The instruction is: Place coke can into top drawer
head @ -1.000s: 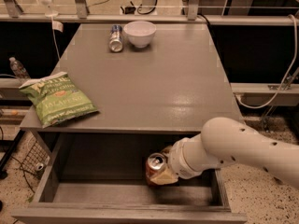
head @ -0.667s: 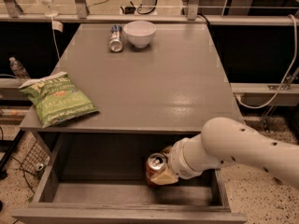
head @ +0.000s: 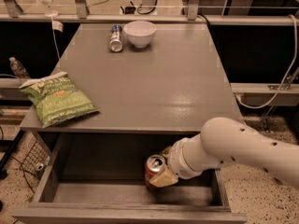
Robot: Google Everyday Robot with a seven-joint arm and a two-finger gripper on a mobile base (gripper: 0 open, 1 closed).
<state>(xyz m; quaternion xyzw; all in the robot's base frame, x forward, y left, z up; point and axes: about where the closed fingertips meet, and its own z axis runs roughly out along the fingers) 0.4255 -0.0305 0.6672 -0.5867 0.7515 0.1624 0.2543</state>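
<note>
The coke can (head: 153, 168), red with a silver top, is inside the open top drawer (head: 51, 178) at its right middle, standing a little tilted on or just above the drawer floor. My gripper (head: 161, 174) comes from the right on a white arm and is opening to let go of the can; a pale finger (head: 164, 178) lies across the can's lower side. The far side of the can and the other finger are hidden.
On the grey table (head: 154, 83) lie a green chip bag (head: 57, 98) at the left edge, a silver-and-blue can (head: 115, 38) on its side and a white bowl (head: 139, 33) at the back. A water bottle (head: 18, 69) stands off to the left.
</note>
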